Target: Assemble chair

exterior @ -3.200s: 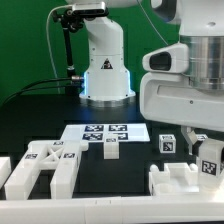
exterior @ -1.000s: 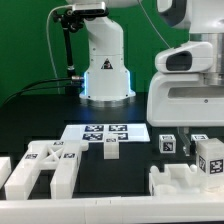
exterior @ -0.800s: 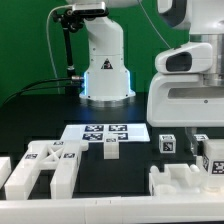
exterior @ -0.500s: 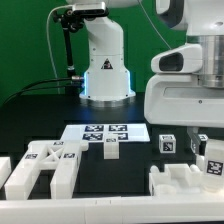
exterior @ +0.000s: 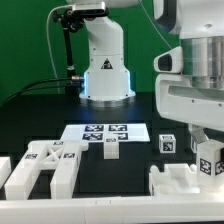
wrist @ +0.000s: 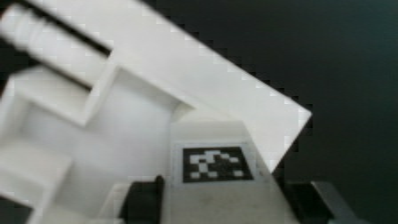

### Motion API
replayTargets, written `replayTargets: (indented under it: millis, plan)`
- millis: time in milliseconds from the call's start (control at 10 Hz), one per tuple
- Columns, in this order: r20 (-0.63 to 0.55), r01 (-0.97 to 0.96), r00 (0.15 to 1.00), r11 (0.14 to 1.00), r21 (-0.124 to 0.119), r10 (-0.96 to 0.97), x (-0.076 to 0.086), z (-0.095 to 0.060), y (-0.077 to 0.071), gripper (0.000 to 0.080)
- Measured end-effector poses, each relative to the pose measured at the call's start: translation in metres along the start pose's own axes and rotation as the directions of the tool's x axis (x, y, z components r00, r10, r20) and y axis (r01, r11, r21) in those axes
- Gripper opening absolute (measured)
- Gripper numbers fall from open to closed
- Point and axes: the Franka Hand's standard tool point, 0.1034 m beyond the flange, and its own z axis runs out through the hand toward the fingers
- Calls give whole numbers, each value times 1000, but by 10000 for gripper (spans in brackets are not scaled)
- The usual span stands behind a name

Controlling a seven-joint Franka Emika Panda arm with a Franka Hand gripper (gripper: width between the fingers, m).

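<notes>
My gripper (exterior: 203,138) hangs low at the exterior view's right, over a white chair part with slots (exterior: 180,182). In the wrist view the gripper (wrist: 231,200) has its dark fingers (wrist: 146,200) against both sides of a narrow white piece with a marker tag (wrist: 217,165). That tagged piece (exterior: 208,160) shows just below the hand. Behind it in the wrist view lies a large white panel with ribs (wrist: 125,90). Another white chair part (exterior: 45,165) lies at the exterior view's front left, and a small white block (exterior: 111,150) stands by the middle.
The marker board (exterior: 105,131) lies flat in the middle of the black table. The robot base (exterior: 105,70) stands behind it. A small tagged cube (exterior: 168,143) sits just left of my gripper.
My hand has shifted a little to the exterior view's right and slightly down over the right-hand part, with the tagged piece turning in place under it. The other parts have not moved.
</notes>
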Motion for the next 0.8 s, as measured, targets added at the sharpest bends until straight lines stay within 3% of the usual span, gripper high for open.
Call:
replayTargets:
  millis: [100,300,400,500,800]
  plan:
    - [6,-67,998,998,5,67,-2,1,0,294]
    - [6,27,1000,1000,-7,-27,-4,1,1,316]
    - [16,119,993,993,-24,-119,-9,1,3,532]
    - [13,315,949,949,-24,-314,-8,1,2,613]
    - [17,719,695,694,-24,-719,-2,0,3,647]
